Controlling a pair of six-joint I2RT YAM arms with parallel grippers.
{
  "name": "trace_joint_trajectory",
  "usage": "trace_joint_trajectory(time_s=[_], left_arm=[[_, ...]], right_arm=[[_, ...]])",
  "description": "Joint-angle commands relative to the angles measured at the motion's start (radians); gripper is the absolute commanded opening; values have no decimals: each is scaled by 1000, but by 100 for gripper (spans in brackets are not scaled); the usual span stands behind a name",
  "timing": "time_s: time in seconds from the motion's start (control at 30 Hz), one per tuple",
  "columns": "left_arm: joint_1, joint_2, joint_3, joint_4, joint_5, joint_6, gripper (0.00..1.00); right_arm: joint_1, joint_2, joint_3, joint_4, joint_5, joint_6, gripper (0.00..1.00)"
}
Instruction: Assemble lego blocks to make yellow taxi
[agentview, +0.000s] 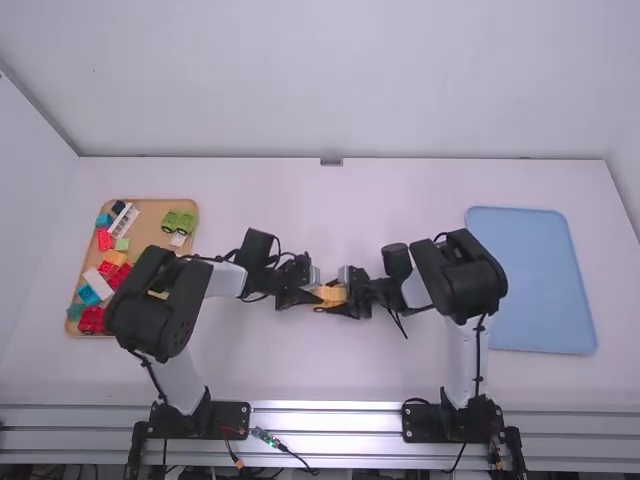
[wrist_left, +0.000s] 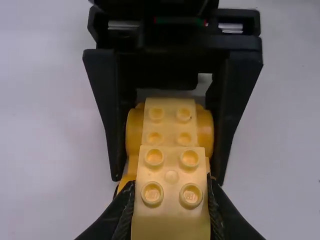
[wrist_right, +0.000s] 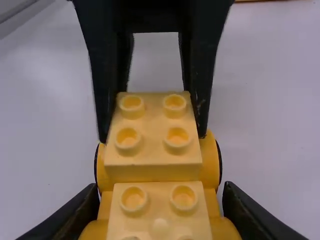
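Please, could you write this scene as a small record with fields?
left gripper: closed on raised yellow brick
right gripper: closed on yellow wheeled base
build: brick on top of base; full seating cannot be judged
left of arms: wooden tray, assorted bricks, green wheeled piece
right of arms: blue tray

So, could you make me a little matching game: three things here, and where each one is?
1. Blue tray
2. Yellow blocks
3. Green wheeled piece

A. Between the left end effector and the right end effector
B. In the tan tray
C. On the table's right side

Right pairs: 1-C, 2-A, 3-B
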Motion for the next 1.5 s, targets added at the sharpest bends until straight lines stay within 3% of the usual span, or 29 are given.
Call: trace_joint_trajectory(time_s=[0.0, 0.4, 0.43, 0.47, 0.53, 0.63, 0.87, 1.1, 1.47], left_arm=[[-9, 39, 8, 7, 52, 32, 2], [-8, 64, -19, 37, 40, 11, 5], [-9, 63, -19, 41, 39, -9, 8], [-9, 62, -18, 40, 40, -15, 20], [-9, 61, -18, 41, 40, -13, 22], [-9, 61, -18, 40, 40, -14, 43], [-9, 57, -14, 41, 40, -18, 66], [-8, -11, 7, 28, 40, -89, 67], [-8, -139, 5, -69, -31, -89, 84]], right_arm=[[8, 15, 7, -16, 17, 13, 35], [7, 15, 5, 24, 48, 72, 36], [7, 15, 5, 27, 52, 76, 35], [8, 15, 5, 27, 51, 75, 35], [10, 15, 5, 30, 51, 76, 35], [8, 15, 5, 29, 74, 76, 35], [8, 15, 5, 27, 77, 76, 35], [8, 15, 5, 26, 77, 76, 36], [8, 15, 6, -4, 69, 46, 36]])
